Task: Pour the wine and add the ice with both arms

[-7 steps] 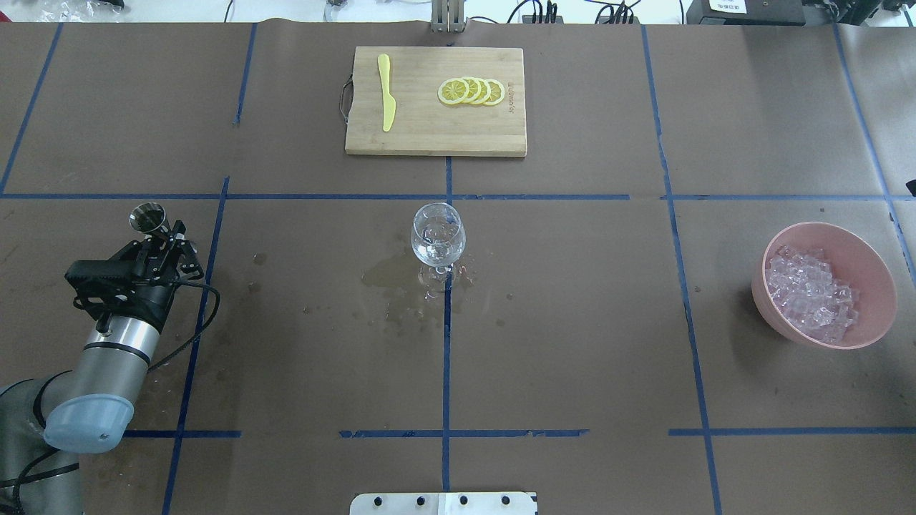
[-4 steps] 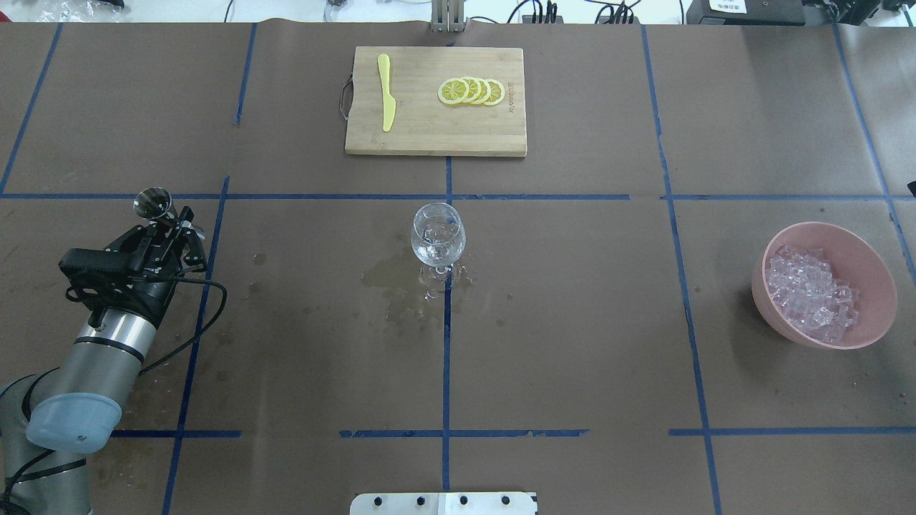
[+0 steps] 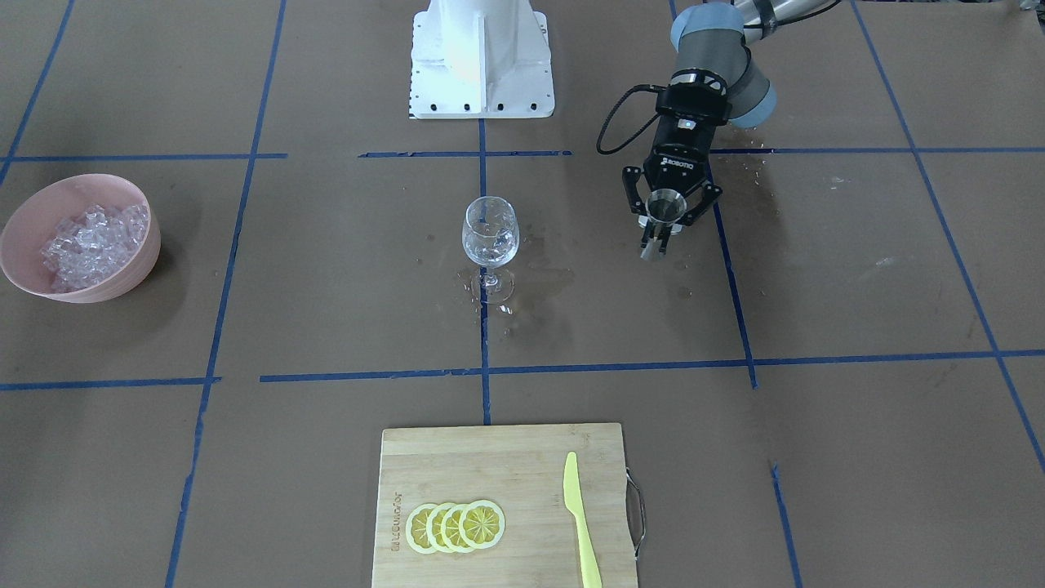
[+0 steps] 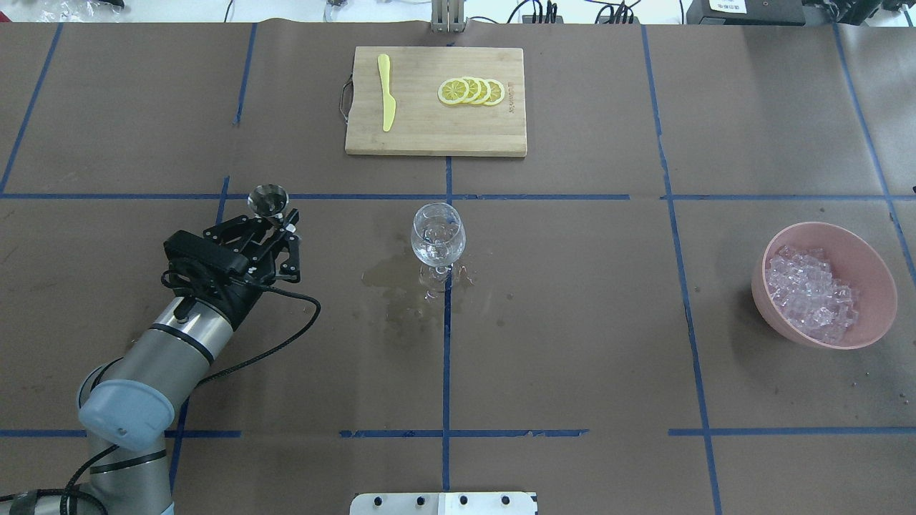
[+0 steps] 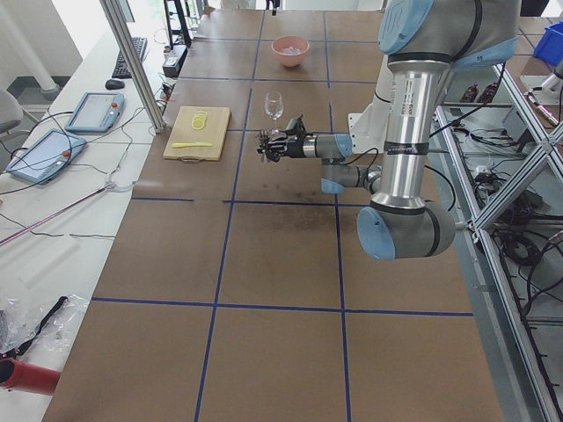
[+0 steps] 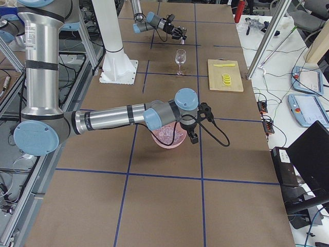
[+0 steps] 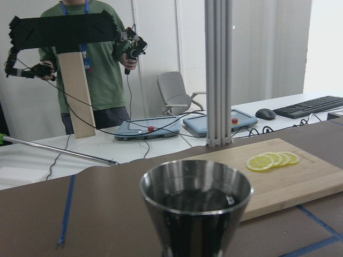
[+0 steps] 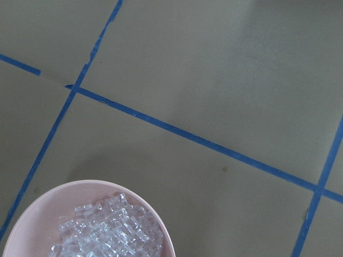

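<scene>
A clear wine glass stands upright at the table's middle, also in the front view; I cannot tell how much wine it holds. My left gripper is shut on a steel jigger, upright, to the left of the glass and apart from it. The jigger is at the lower middle of the left wrist view with dark liquid inside. The ice lies in a pink bowl at the right. My right gripper hangs by the bowl's edge; it is open. Its wrist view shows bowl rim and ice.
A wet patch spreads around the glass's foot. A wooden cutting board with lemon slices and a yellow knife lies at the far middle. The white pedestal stands at the robot's side. A person stands beyond the table.
My left arm has swung to the right with the jigger, from the far left of the table towards the wine glass. The glass and bowl have not moved.
</scene>
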Action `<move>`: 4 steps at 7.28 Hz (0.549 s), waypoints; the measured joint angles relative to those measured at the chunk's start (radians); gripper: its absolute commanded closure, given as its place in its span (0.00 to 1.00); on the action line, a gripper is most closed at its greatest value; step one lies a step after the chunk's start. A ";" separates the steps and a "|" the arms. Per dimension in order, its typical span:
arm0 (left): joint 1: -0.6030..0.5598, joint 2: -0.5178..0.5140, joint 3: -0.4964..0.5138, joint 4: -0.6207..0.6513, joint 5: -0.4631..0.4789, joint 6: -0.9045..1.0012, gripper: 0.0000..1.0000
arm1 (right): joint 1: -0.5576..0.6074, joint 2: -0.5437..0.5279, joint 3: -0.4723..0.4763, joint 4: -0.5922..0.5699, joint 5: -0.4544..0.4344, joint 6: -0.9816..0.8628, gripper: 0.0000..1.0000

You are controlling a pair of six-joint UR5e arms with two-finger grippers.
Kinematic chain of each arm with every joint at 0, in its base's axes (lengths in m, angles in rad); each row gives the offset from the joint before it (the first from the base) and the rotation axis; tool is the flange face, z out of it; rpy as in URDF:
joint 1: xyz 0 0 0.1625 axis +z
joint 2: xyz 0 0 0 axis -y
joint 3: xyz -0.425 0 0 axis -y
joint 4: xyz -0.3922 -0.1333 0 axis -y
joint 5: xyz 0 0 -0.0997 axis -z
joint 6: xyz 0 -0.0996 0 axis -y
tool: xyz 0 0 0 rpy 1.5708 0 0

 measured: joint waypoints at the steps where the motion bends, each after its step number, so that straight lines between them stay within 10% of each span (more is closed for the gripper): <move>1: 0.002 -0.031 0.001 0.000 -0.037 0.065 1.00 | 0.011 -0.024 0.005 0.000 0.000 0.005 0.00; 4: 0.012 -0.077 -0.006 0.023 -0.062 0.191 1.00 | 0.057 -0.105 0.034 0.000 0.002 0.009 0.00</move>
